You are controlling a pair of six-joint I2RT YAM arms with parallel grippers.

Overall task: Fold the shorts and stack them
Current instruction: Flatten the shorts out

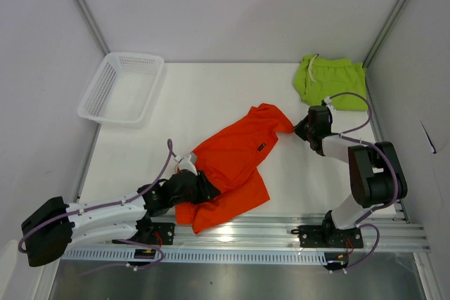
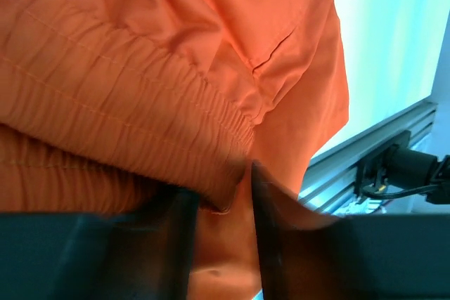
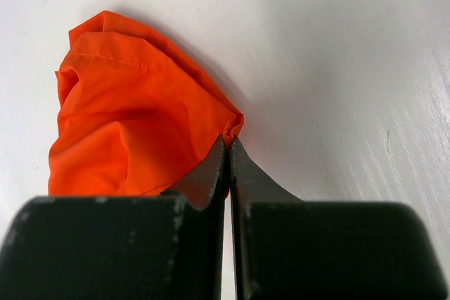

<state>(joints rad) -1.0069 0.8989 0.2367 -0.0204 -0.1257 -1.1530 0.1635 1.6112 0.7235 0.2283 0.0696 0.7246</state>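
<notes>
Orange shorts [image 1: 235,156] are stretched unfolded at the centre of the table [image 1: 211,96], 1 corner clenched by the right gripper [image 3: 230,147]. The waistband is straddled by the left gripper [image 1: 205,187], grip unclear. Lime green shorts [image 1: 330,82] are left far right, nothing stacked.

No text, number or brand can be read in any of the three views. The orange shorts [image 1: 232,163] carry one small dark patch [image 1: 261,147] near their middle in the top view, possibly a logo or label, but it is too small there to make out any letters. The two wrist views show plain orange fabric with stitching only.
</notes>
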